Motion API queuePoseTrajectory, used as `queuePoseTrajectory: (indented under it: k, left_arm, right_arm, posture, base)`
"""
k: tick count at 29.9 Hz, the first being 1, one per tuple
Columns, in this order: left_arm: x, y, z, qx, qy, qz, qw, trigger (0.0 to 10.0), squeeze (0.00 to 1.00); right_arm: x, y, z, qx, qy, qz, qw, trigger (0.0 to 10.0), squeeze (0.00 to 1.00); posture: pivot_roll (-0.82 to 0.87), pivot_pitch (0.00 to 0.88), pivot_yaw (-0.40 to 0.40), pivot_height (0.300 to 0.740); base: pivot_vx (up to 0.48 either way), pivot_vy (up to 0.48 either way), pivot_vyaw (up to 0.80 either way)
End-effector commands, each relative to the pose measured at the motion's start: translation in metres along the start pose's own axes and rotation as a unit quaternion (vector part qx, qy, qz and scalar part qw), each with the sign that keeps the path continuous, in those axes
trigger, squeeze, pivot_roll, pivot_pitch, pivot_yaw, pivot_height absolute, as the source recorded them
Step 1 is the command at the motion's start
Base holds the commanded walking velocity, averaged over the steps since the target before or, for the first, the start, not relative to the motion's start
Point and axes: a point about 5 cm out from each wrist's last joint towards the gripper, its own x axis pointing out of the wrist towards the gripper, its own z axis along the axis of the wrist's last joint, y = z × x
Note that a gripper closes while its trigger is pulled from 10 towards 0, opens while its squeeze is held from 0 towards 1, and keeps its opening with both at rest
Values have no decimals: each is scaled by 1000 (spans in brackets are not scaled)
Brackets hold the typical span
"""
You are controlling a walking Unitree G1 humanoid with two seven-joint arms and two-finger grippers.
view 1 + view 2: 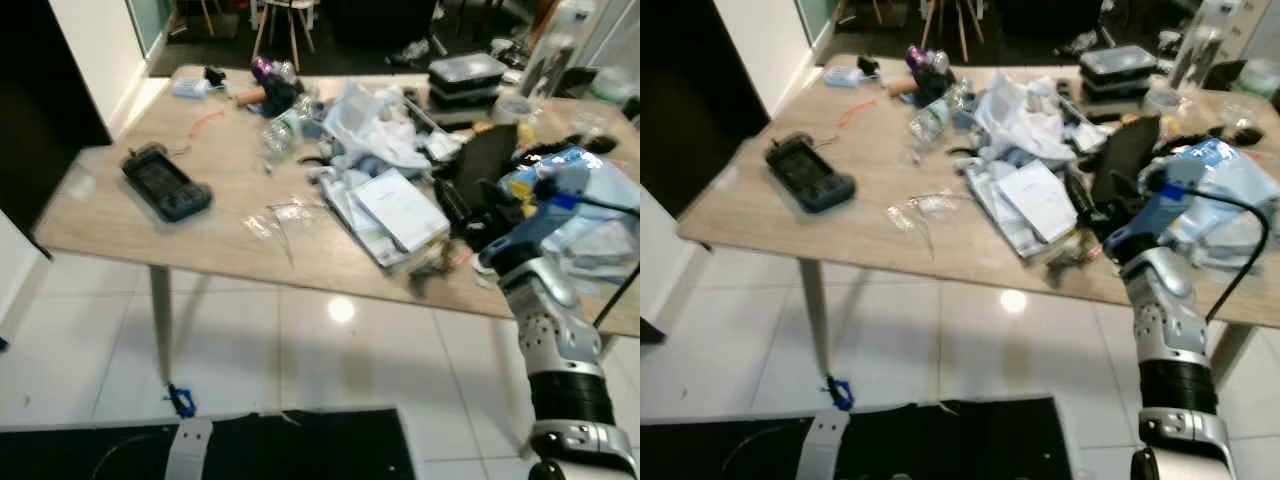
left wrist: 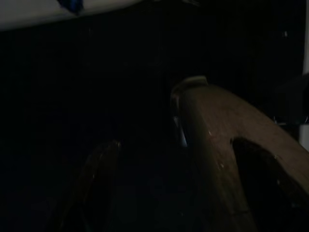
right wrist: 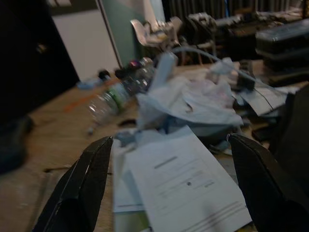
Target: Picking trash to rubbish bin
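Note:
A wooden table (image 1: 200, 225) is strewn with trash: a white paper booklet (image 1: 400, 208), crumpled white plastic bags (image 1: 375, 130), an empty clear bottle (image 1: 283, 125) and clear plastic wrappers (image 1: 285, 215). My right gripper (image 1: 455, 215) is raised over the table's right part, beside the booklet, and its black fingers (image 3: 82, 188) stand wide open with nothing held. The bottle (image 3: 118, 92) lies farther off in the right wrist view. The left wrist view is very dark, with both fingers (image 2: 222, 154) faintly visible.
A black handheld device (image 1: 165, 185) lies on the table's left part. Stacked black food containers (image 1: 465, 80) and a blue bag (image 1: 590, 200) crowd the right side. White tiled floor (image 1: 300, 350) lies before the table, with a black mat (image 1: 300, 445) at my feet and chairs beyond.

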Motion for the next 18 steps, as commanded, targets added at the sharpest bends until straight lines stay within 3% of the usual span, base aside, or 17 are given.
queuePoseTrajectory:
  k: [1,10,16,18]
  left_arm:
    - [-1,-1,-12,1,22,-1,1000,10000,0]
    - [-2,1,-12,5,23,-1,1000,10000,0]
    - [-2,2,-14,10,32,3,999,10000,0]
    - [-2,2,-14,8,31,3,999,10000,0]
  right_arm:
    - [-3,-9,-1,-24,9,-21,999,10000,0]
    - [-1,-20,-9,-116,66,-74,988,10000,0]
    - [-5,-28,-17,-116,97,-92,984,10000,0]
    - [-7,-25,-25,-111,122,-66,984,10000,0]
  posture:
    - [-85,101,37,740]
    - [-79,108,40,740]
    - [-78,110,41,740]
    - [-78,110,41,740]
  base:
    - [307,0,0]
    - [305,0,0]
    - [93,0,0]
    - [0,0,0]
